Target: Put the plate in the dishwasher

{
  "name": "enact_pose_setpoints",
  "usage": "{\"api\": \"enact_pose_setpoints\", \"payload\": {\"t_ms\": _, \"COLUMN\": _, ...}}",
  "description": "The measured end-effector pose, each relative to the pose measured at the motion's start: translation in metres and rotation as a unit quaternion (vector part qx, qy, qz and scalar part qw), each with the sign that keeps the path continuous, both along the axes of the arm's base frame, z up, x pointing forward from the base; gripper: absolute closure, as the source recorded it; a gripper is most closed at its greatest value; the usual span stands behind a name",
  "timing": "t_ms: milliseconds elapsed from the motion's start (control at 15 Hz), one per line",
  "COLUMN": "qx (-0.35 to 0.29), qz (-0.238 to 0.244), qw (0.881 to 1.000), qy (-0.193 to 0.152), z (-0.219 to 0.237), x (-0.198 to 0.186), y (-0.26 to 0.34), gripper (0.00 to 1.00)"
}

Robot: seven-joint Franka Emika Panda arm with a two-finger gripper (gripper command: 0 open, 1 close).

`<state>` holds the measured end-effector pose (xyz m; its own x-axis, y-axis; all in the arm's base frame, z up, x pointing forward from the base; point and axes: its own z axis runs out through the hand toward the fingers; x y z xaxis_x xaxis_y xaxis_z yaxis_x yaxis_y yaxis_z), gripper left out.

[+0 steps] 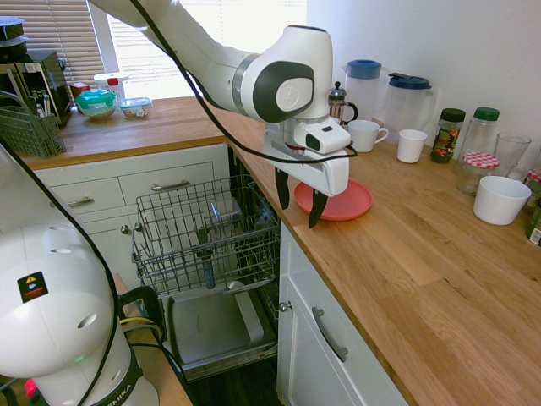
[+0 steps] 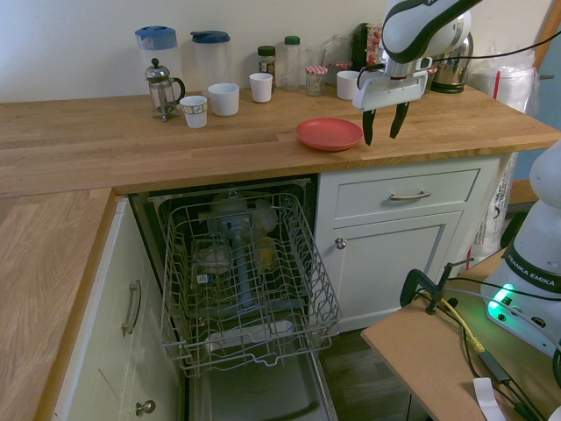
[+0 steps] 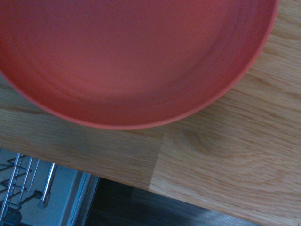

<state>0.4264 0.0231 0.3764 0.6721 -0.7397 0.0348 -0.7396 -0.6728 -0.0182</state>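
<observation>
We see the red plate point(image 1: 334, 201) lying flat on the wooden tabletop point(image 1: 431, 262), near its front edge, a little beside the place where the dishwasher point(image 2: 241, 281) stands under that edge. The end effector point(image 2: 383, 140) is open and holds nothing; its two fingers point down, close to the plate's rim, on the side away from the inner corner of the tabletop. We think it is placed there because a flat plate is hard to take from above, and the raised rim gives the fingers something to pinch. In our judgement the task is at its beginning, and the step in hand is to line up with the rim. The next move probably needs one finger outside the rim and the other inside it, then a gentle closing. If the fingers come down badly, they could push the plate along the wood or tip it over the front edge. The wire rack point(image 2: 250, 289) is pulled out below the tabletop, which seems to be so that the plate can be lowered into it from above. The cups, such as the white mug point(image 1: 366, 135), and the jars stand toward the back edge, so we expect they will not disturb this grasp.
</observation>
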Motion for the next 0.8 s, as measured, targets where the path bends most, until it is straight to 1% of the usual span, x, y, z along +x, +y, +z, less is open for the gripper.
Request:
{"api": "enact_pose_setpoints", "payload": {"t_ms": 267, "qx": 0.001, "qz": -0.012, "qw": 1.000, "qy": -0.002, "z": 0.001, "x": 0.001, "y": 0.000, "gripper": 0.00}}
{"api": "enact_pose_setpoints", "payload": {"t_ms": 533, "qx": 0.009, "qz": -0.028, "qw": 0.999, "qy": -0.018, "z": 0.016, "x": 0.010, "y": 0.001, "gripper": 0.00}}
{"api": "enact_pose_setpoints", "payload": {"t_ms": 800, "qx": 0.036, "qz": -0.064, "qw": 0.997, "qy": -0.033, "z": 0.032, "x": 0.030, "y": -0.004, "gripper": 0.00}}
